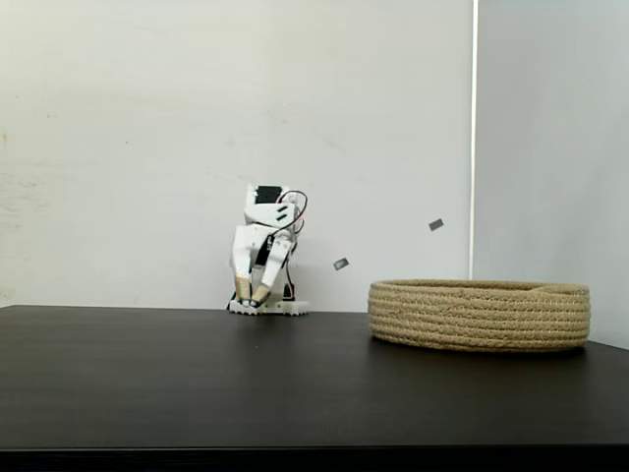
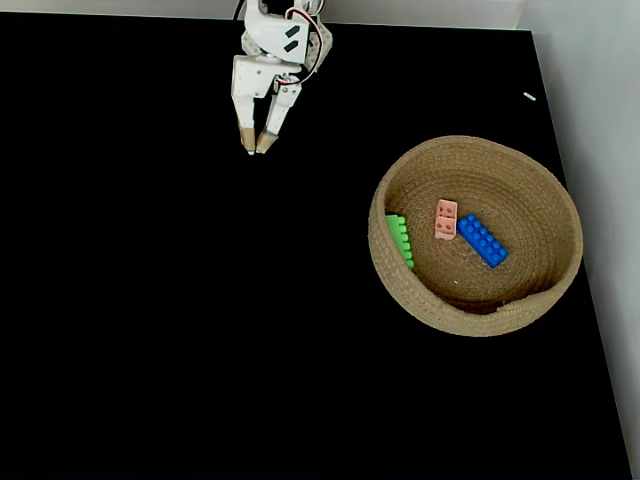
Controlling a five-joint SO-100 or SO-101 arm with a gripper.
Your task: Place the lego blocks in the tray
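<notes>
Tray [image 2: 560, 270]: round coiled tan rope basket, right of centre
Lego blocks: three, all inside: blue brick [image 2: 483, 240], green brick [image 2: 401, 241], pink brick [image 2: 446, 219]
Gripper [image 2: 257, 151]: top, jaws nearly closed, empty

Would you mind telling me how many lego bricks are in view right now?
3, all inside the rope tray: the green brick against its left wall, the pink brick near the middle, and the blue brick just right of it. None seem hidden.

tray [image 2: 475, 318]: round rope basket, right on table | inside: green brick [image 2: 400, 241] left, pink [image 2: 446, 219] middle, blue [image 2: 482, 240] right
</notes>
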